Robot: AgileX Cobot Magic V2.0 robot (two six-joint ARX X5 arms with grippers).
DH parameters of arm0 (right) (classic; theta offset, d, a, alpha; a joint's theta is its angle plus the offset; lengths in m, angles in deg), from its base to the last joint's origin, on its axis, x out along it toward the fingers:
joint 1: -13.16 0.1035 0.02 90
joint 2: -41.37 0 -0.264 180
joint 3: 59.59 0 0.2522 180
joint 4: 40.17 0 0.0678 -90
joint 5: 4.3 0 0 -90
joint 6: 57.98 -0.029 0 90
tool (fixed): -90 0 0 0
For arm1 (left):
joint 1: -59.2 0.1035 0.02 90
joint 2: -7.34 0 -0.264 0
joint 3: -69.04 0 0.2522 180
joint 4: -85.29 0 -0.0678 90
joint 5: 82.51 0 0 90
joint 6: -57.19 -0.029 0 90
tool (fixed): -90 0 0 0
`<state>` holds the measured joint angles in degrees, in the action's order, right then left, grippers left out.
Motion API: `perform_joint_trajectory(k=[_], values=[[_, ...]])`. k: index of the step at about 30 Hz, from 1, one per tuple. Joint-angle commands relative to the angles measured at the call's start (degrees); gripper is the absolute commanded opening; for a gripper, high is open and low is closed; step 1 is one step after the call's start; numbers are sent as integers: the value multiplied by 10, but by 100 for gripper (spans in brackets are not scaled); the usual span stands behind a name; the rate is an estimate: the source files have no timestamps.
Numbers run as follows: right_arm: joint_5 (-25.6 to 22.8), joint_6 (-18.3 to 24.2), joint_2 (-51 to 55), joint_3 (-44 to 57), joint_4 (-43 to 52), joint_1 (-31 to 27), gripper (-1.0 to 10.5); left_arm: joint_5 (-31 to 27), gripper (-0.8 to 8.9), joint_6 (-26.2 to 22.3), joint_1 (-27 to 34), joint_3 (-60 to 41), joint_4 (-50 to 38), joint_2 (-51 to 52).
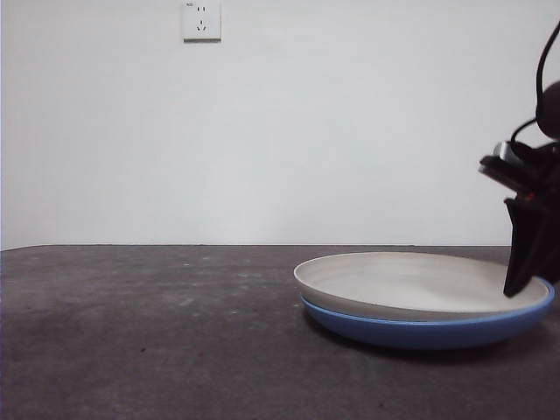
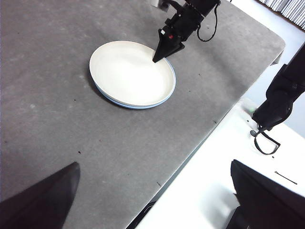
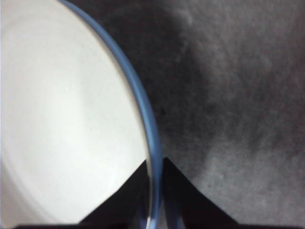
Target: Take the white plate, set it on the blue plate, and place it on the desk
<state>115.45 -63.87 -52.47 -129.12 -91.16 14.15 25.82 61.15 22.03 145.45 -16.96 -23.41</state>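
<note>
The white plate (image 1: 411, 280) lies nested in the blue plate (image 1: 420, 331) on the desk (image 1: 131, 332), right of centre. My right gripper (image 1: 518, 284) comes down at the stack's right rim. In the right wrist view its jaws (image 3: 155, 195) pinch the rim: one lies over the white plate (image 3: 62, 119), the other outside the blue plate (image 3: 138, 95), with only a thin strip of rim between them. The left wrist view shows the same hold (image 2: 156, 59) on the white plate (image 2: 128, 71) from far off. My left gripper (image 2: 157, 200) hangs open high above the desk, holding nothing.
A wall socket (image 1: 201, 19) sits on the white wall behind. The desk's edge (image 2: 209, 129) and rounded corner drop to a white surface. A black arm part (image 2: 279, 95) stands beyond that edge.
</note>
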Motion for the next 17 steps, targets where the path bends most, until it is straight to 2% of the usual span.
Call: perform_joint_trajectory(k=[1, 7, 11, 17], values=[[4, 4, 7, -28, -14, 7, 12, 1, 501, -1, -4, 5, -9, -2], [4, -36, 9, -59, -38, 48, 12, 1, 501, -5, -4, 5, -11, -2], [5, -60, 8, -61, -24, 96, 12, 1, 501, -9, -4, 5, -11, -2], [8, -125, -2, -61, 31, 167, 12, 1, 501, -14, -4, 5, -27, -2]])
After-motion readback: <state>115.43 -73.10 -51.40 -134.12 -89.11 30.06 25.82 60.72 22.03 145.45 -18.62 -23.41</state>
